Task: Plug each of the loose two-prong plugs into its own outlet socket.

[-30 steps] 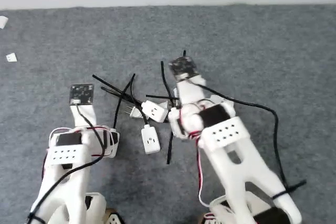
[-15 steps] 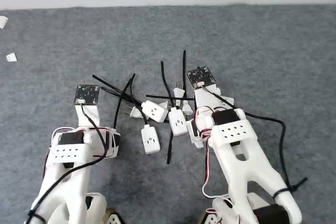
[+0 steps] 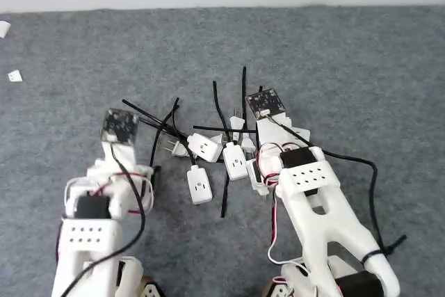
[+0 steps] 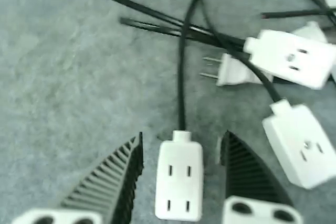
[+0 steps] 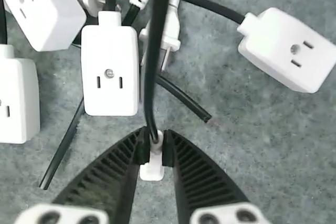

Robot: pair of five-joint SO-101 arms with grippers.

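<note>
On the grey tabletop (image 3: 361,60), a small white plug (image 5: 152,170) on a black cord is grasped in the right pincer (image 5: 153,141), just beside an outlet socket (image 5: 110,77). The left pincer (image 4: 182,137) is released and stands on both sides of a second socket (image 4: 179,187).

Clustered white sockets (image 3: 199,184), loose plug (image 4: 233,73)

Outlet sockets (image 5: 110,77): four, white, counted in right wrist view.
Two-prong plugs (image 3: 176,148): two with prongs showing in high view; third white plug body (image 5: 152,170), prongs hidden, pinched in right gripper (image 5: 153,145).
Black cords (image 4: 180,87): tangled, number unclear.
Arms (image 3: 316,172): two.
White scraps (image 3: 14,76): two, near far left corner of table (image 3: 361,67).
</note>
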